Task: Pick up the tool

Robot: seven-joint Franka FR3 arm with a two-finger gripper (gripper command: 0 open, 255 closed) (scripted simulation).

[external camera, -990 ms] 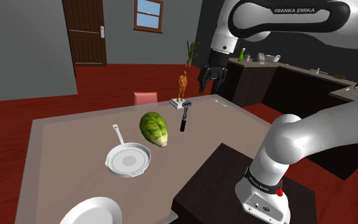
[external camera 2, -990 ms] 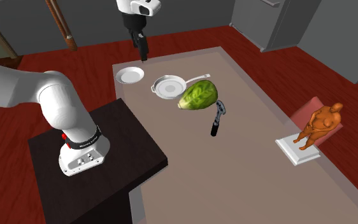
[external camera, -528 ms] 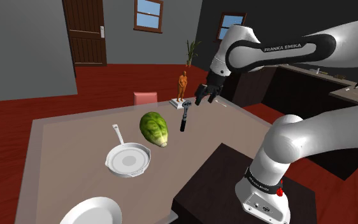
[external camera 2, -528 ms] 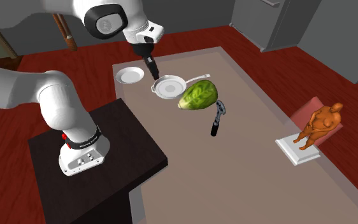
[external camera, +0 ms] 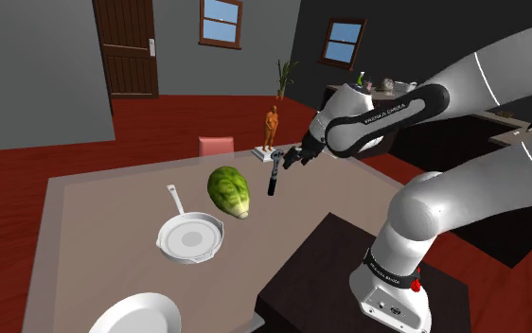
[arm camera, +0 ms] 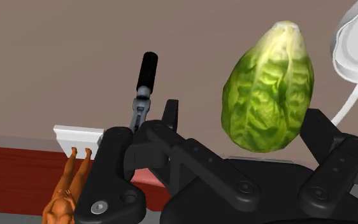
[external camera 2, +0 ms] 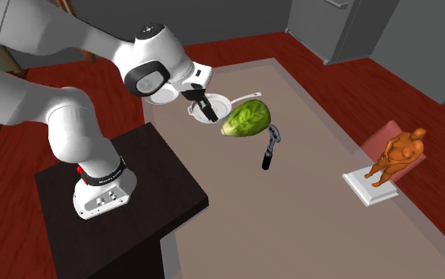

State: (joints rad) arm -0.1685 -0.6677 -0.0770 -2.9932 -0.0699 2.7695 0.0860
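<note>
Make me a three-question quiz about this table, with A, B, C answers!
1. What lies between the frying pan and the tool? A a cabbage; B a cup; C a banana.
2. What colour is the figurine? A blue; B orange; C black.
3. The gripper is: A open; B shut on the tool; C shut on the cabbage.
Answers: 1 A, the green cabbage sits between them. 2 B, it is orange on a white base. 3 A, its fingers stand apart and the tool lies on the table.
</note>
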